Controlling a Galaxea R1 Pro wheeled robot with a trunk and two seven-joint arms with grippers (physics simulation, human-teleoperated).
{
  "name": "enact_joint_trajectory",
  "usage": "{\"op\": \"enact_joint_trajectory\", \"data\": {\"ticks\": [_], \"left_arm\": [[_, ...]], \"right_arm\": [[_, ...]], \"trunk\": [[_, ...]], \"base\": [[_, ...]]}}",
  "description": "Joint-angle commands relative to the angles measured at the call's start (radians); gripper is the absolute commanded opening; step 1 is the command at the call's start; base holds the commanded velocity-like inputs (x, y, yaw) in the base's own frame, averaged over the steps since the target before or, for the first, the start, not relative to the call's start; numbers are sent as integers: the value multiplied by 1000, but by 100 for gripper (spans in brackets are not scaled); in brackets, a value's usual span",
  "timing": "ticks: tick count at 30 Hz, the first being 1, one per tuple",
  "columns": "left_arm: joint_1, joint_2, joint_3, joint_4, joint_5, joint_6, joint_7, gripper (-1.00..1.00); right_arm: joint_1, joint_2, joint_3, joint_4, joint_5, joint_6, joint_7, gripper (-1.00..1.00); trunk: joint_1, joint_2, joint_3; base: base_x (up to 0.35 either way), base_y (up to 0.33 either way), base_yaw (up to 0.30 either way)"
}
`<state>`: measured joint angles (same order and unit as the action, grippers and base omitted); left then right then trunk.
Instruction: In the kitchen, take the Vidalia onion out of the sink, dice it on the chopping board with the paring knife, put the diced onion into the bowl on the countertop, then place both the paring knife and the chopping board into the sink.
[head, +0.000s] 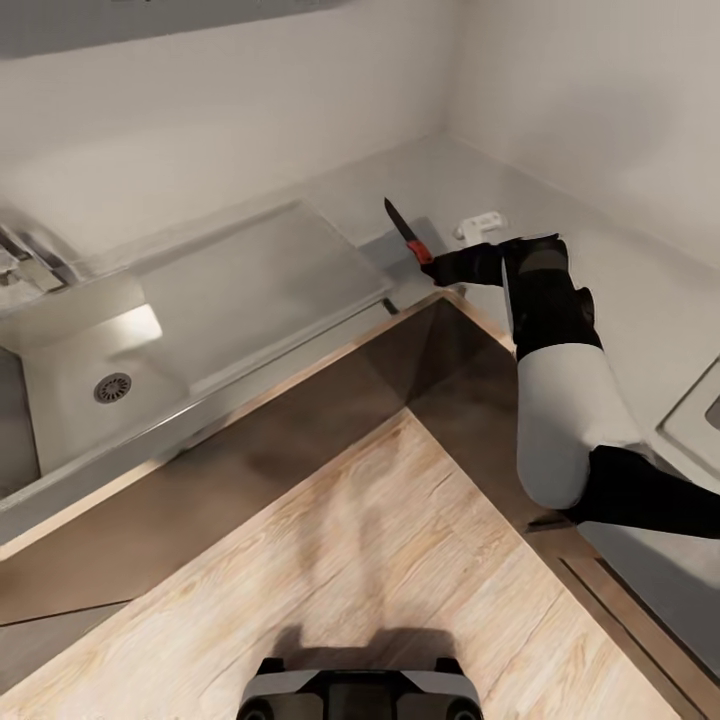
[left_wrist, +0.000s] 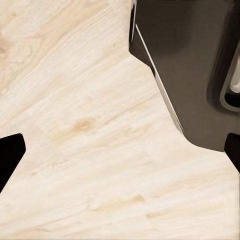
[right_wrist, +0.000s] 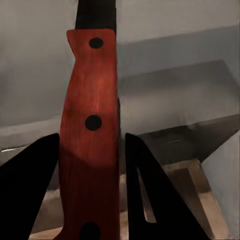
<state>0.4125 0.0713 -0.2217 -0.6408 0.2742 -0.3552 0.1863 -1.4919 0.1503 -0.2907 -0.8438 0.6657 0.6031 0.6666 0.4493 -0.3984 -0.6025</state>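
My right gripper (head: 436, 264) is shut on the paring knife (head: 405, 232), holding it by the red handle above the countertop (head: 600, 270) near the inner corner. The dark blade points up and away towards the back wall. In the right wrist view the red riveted handle (right_wrist: 90, 125) stands between the two black fingers of the right gripper (right_wrist: 92, 165). The sink (head: 60, 385), with its round drain (head: 112, 387) and drainboard (head: 250, 280), lies to the left. My left gripper (left_wrist: 121, 150) is open over the wood floor. The onion, chopping board and bowl are out of view.
The chrome tap (head: 30, 262) stands at the sink's far left. A small white fitting (head: 480, 225) sits on the counter just to the right of the knife. A raised grey panel edge (head: 690, 420) shows at the right. Dark cabinets (left_wrist: 190, 65) meet pale wood floor (head: 400, 560) below.
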Motion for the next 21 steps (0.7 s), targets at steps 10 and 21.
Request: {"op": "enact_joint_trajectory", "data": {"ticks": [10,21], "left_arm": [[0,2,-9,-5,7,-2,10,100],[0,2,-8,-3,8,-2,9,100]], "right_arm": [[-1,6,-5,-1,11,1,10,-100],[-1,24,-6,-76,10,-5,7,-100]], "trunk": [[1,-2,13],[1,-2,29]], "base": [[-1,0,189],[0,0,190]]}}
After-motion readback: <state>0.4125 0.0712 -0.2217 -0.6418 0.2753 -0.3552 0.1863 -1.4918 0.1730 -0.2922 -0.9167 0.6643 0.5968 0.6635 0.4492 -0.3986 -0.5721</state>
